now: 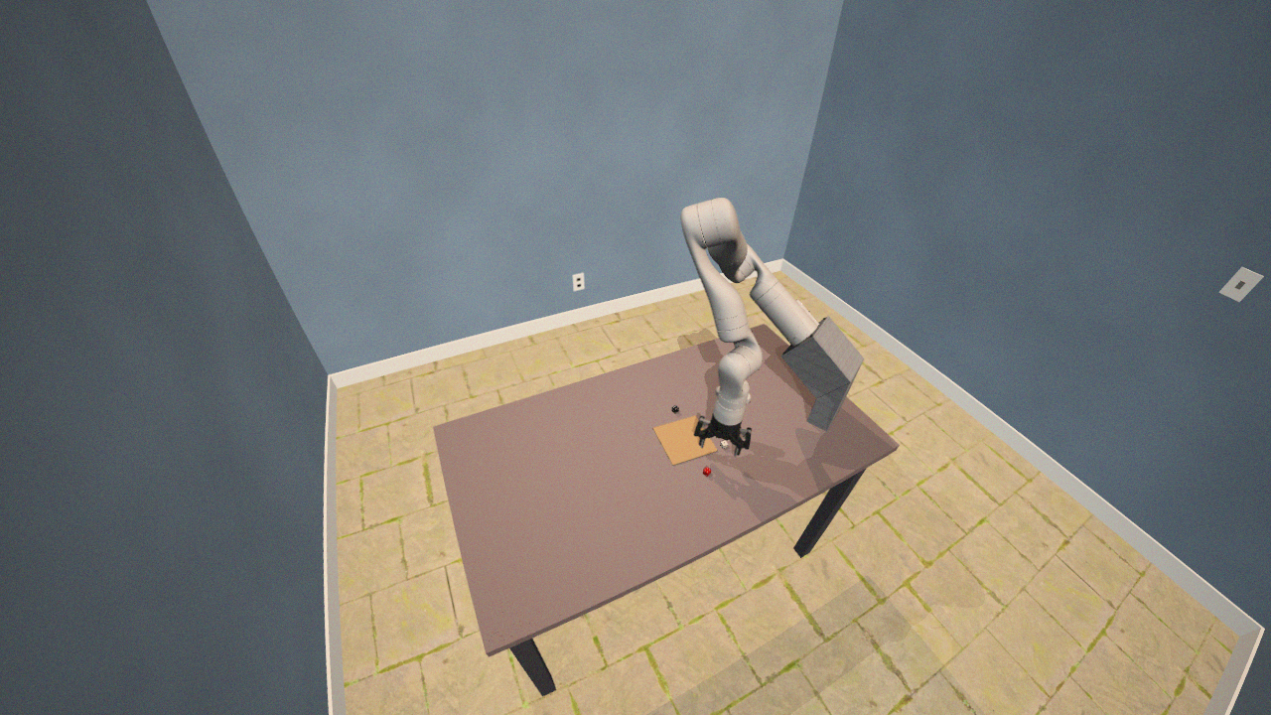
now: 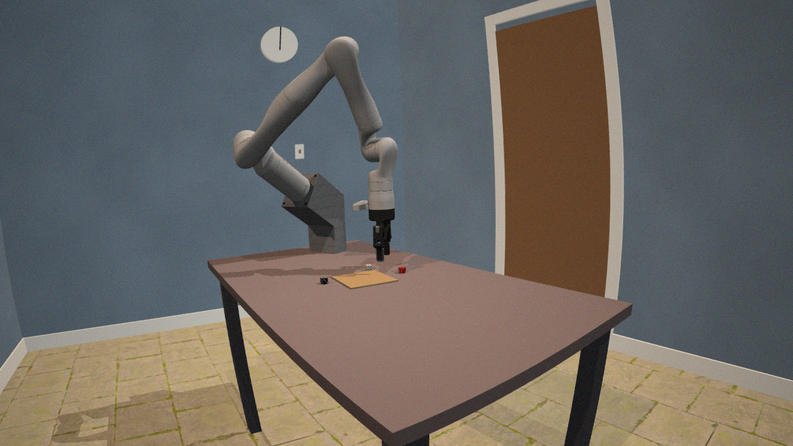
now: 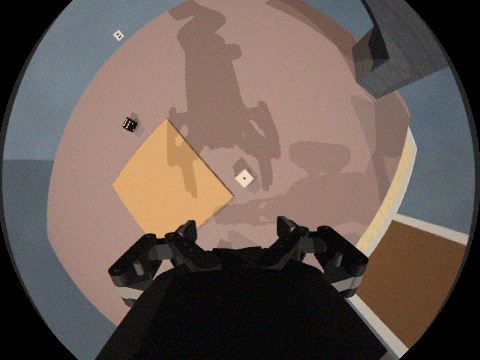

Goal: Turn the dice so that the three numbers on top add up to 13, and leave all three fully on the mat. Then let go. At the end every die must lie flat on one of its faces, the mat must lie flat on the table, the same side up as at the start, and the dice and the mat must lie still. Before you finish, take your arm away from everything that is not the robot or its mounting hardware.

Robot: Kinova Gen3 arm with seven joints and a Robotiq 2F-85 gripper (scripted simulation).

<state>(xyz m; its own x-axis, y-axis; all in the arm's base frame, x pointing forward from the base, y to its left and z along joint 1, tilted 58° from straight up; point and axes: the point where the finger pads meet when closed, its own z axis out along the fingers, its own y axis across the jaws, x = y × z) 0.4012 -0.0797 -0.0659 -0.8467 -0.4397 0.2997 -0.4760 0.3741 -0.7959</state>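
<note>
Tan mat [image 1: 682,441] [image 2: 363,279] [image 3: 170,180] flat on worktop [image 1: 550,498] [image 2: 443,332] [image 3: 300,90], all 3 dice off it.

Hand [image 1: 726,440] [image 2: 382,257] [image 3: 236,227] apart, nothing held, above worktop nr white die [image 1: 724,443] [image 2: 368,267] [image 3: 244,178], 1 pip up; black die [image 1: 675,409] [image 2: 323,280] [image 3: 130,124] off mat's opp. side; red die [image 1: 706,471] [image 2: 401,270] nr mat, twd worktop's long edge above the legs in top view. All well in from worktop corners. No. on red unreadable.

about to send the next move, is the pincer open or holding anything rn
Black two-fingered pincer: open, holding nothing, above the table.
</note>
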